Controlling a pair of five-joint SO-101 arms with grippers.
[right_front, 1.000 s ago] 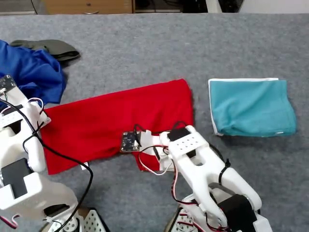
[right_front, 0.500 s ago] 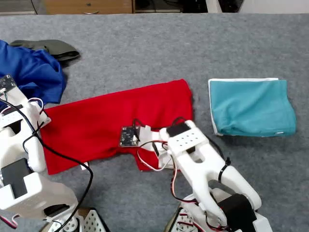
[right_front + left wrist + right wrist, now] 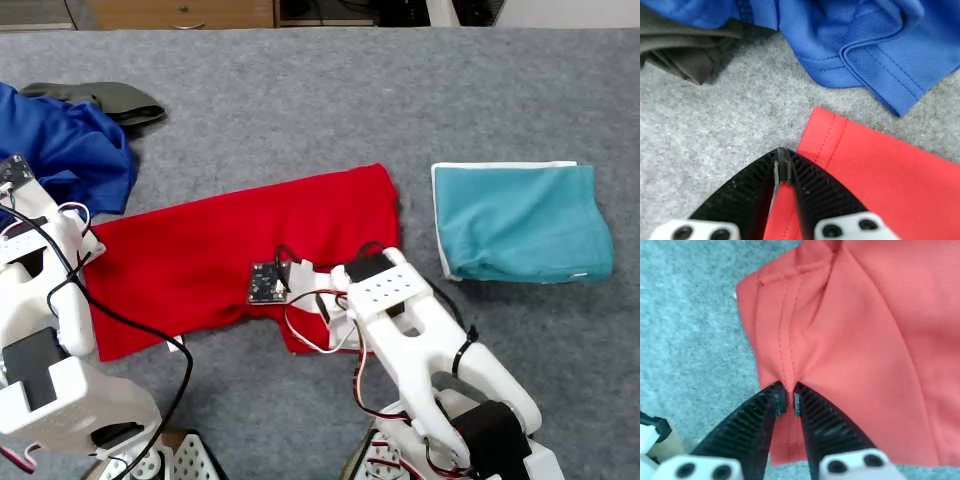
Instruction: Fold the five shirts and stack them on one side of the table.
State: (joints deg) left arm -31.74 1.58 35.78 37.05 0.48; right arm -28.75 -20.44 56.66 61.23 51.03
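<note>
Centrally in the high view, the red shirt lies flat as a slanted band on the grey table, its right end higher than its left. The left gripper sits at the shirt's left end, jaws pressed together on the hemmed corner, which shows as a sliver of red between them. The right gripper is at the shirt's lower edge, near the frame's middle. Its jaws pinch a small ridge of red cloth beside a stitched seam, and creases fan out from the grip. A folded teal shirt lies at centre right, well apart from the red one. At upper left a crumpled blue shirt lies near the red shirt's left end, with an olive shirt just above it.
</note>
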